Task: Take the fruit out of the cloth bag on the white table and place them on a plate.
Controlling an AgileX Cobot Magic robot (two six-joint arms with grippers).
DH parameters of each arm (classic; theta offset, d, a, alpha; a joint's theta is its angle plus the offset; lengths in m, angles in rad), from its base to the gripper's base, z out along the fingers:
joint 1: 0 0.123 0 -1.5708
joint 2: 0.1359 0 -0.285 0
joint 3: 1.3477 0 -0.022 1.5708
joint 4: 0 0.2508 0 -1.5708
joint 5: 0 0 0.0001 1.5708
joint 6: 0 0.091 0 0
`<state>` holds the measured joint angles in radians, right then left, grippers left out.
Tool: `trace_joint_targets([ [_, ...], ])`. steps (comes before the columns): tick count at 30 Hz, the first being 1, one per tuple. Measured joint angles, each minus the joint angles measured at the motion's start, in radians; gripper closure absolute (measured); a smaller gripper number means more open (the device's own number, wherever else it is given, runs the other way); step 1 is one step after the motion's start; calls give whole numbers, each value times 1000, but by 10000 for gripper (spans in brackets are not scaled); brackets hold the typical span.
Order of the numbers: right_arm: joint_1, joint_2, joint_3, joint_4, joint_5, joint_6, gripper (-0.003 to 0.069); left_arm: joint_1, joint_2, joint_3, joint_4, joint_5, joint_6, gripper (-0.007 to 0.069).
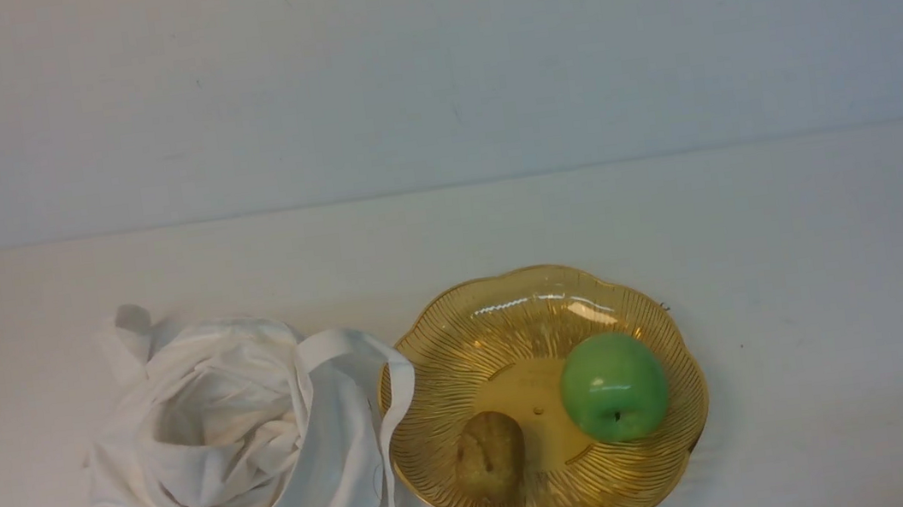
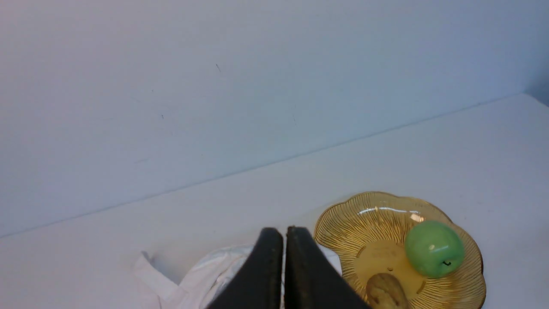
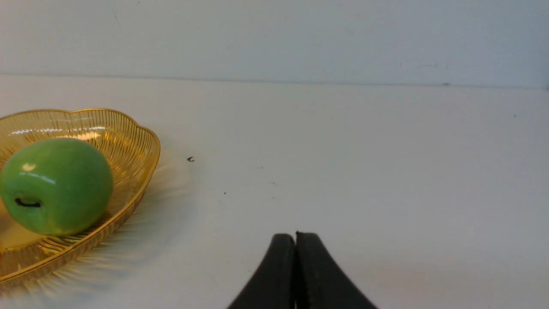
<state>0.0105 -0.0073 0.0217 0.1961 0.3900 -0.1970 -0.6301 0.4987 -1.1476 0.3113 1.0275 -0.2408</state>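
Left black two-fingered gripper [image 2: 286,231] closed, empty, presumably finished placing; beyond its tips, speckled brown oval fruit [image 2: 387,291] rests in scalloped amber plastic plate [image 2: 373,253], whose raised rim likely prevents rolling.

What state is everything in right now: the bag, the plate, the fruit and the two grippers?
Bag: slumped and crumpled, mouth open.
Plate: upright, with two fruits in it.
Brown fruit: lying in the plate, not held.
Green apple: whole, in the plate, stem showing.
Left gripper: shut, holding nothing.
Right gripper: shut, holding nothing.
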Motion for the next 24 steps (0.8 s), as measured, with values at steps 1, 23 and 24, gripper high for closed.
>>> trace_joint_targets([
  [1, 0, 0, 0, 0, 0, 0, 671, 0, -40, 31, 4, -11, -7, 632],
  [23, 0, 0, 0, 0, 0, 0, 671, 121, -464, 703, -51, -323, -3, 632],
  [24, 0, 0, 0, 0, 0, 0, 671, 136, -476, 725, -73, -330, 23, 632],
])
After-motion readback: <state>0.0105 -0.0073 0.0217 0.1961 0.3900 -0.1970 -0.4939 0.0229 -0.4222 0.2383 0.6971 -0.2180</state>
